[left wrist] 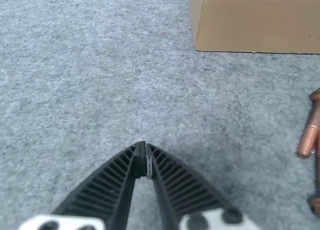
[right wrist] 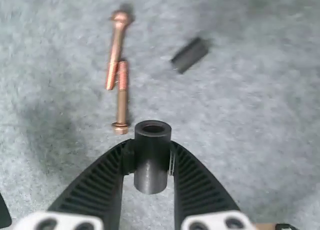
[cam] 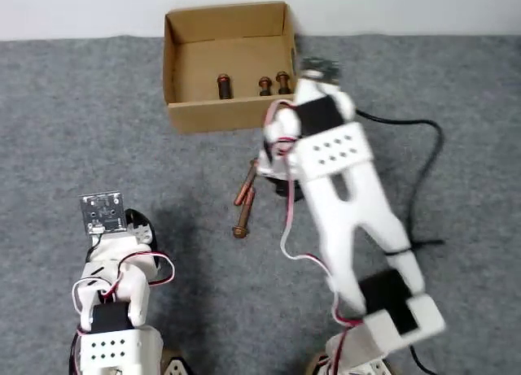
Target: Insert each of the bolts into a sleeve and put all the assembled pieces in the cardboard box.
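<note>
**Grey felt and one black cable**

A grey, felt-like fabric covering spreads over the whole table, its short, mottled nap reaching the left, right and near edges. Along the far edge it meets a pale, plain white band that runs the full width. Near the right edge, a thin black cable lies on the covering, curving out towards that edge and bending back towards the near side.

looked like a small robotics lab or test bench. was covered in flat grey felt-like carpet and backed by a plain white wall. held a white plastic robot arm with loose red-and-white wires, a second white plastic arm alongside, and a loose black cable across the carpet.
</note>
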You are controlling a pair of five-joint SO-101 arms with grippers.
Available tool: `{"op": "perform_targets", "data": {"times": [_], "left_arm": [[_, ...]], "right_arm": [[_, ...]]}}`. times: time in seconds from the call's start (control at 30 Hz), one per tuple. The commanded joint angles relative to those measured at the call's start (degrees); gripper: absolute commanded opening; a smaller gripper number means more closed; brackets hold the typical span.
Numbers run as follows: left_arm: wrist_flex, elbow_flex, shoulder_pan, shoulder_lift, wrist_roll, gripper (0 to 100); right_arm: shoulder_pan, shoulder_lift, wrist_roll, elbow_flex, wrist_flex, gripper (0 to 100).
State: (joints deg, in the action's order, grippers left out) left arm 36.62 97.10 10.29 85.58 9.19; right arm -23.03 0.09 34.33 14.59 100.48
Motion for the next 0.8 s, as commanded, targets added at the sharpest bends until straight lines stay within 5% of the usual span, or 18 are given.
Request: {"op": "perform_targets", "data": {"times": [0.0,0.57,0.77], "left_arm": [[-1.58,-0.22,-1.23,0.0,-0.44,0],[2.55,-5.14,-1.49,0.62,-0.79,1],[19.08,-24.22,-3.08,-0.09,-0.35,1]], "right_arm": [[3.91,-9.19,0.62,-5.19,1.8,0.8],[10.51,-60.26,0.09,-59.6,-22.99,0.8],[14.9,-72.84,-1.05,-68.66,-22.9,0.8]]}}
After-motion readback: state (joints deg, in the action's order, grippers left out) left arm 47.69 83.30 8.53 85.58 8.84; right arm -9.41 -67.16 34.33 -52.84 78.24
